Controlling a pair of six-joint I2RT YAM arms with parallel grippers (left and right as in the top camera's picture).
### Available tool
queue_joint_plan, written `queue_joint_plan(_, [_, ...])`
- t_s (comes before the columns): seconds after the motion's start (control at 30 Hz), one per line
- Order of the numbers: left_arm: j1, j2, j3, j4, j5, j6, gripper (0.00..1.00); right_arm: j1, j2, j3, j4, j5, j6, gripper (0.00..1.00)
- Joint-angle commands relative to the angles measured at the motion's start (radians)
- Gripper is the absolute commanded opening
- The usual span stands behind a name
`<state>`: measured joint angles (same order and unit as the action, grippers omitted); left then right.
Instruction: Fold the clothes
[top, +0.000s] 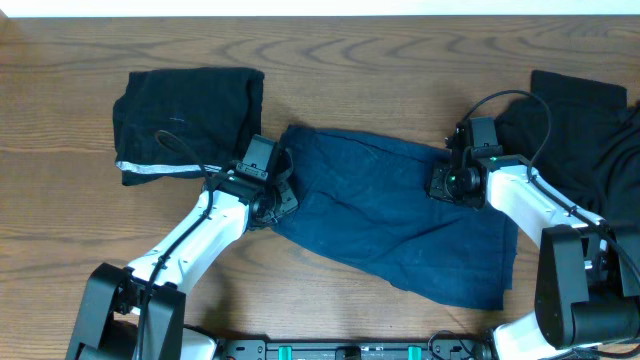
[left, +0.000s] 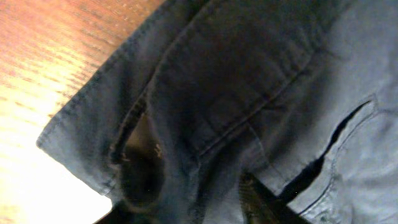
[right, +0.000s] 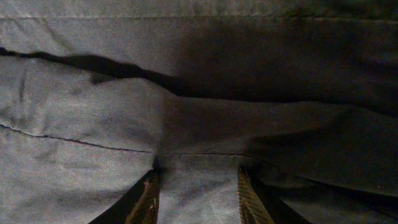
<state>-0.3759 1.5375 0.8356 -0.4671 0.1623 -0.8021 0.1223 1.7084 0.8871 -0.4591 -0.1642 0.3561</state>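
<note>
**Wooden table (top: 330, 60), seen from overhead, with two wrist views.** The right gripper (right: 199, 177) stood at centre right of the overhead frame. Its jaws were part closed, with a puckered pleat of the blue garment (top: 390, 220) between them, and creases ran outward from both fingertips. The left gripper (left: 196, 186) stood at centre left of the frame, on the garment's opposite edge near a seam and a pocket slit. A ridge of cloth lay between its jaws and partly hid one finger (left: 140, 177), and that grip was not yet closed.

The blue garment lay flat and slantwise across the middle of the table, from upper left to lower right. A folded black garment (top: 185, 115) lay at upper left, close beside the blue garment's corner. A loose black heap (top: 590, 130) lay at the right edge.

Probable hazards:
- If the left hold was shallow or took only one layer, lifting would probably let that end slip, and the fold would skew.
- If the arms lifted or travelled unevenly, the slantwise cloth would probably twist and its hems would misalign.
- A wide sweep could snag the neighbouring black garment or drag the heap at right.
</note>
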Motion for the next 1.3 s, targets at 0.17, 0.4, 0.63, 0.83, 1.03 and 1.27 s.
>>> queue_joint_plan(0.17, [-0.002, -0.002, -0.008, 0.110, 0.131, 0.074, 0.06, 0.006, -0.031, 0.042, -0.048, -0.026, -0.051, 0.19])
queue_joint_plan(0.4, [-0.002, -0.052, 0.019, 0.167, 0.175, 0.094, 0.06, 0.002, -0.219, 0.134, -0.228, -0.019, -0.051, 0.23])
queue_joint_plan(0.63, [-0.002, -0.146, 0.037, 0.231, 0.197, 0.099, 0.06, 0.006, -0.451, 0.134, -0.351, -0.111, -0.066, 0.17])
queue_joint_plan(0.83, [-0.002, -0.235, 0.040, 0.386, 0.197, 0.098, 0.06, 0.022, -0.531, 0.134, -0.474, -0.154, -0.066, 0.01])
queue_joint_plan(1.03, [-0.002, -0.274, 0.056, 0.561, 0.197, 0.098, 0.06, 0.016, -0.533, 0.134, -0.521, -0.099, -0.066, 0.01])
queue_joint_plan(1.27, [-0.001, -0.286, 0.142, 0.652, 0.216, 0.150, 0.06, 0.013, -0.533, 0.134, -0.520, -0.082, -0.066, 0.01])
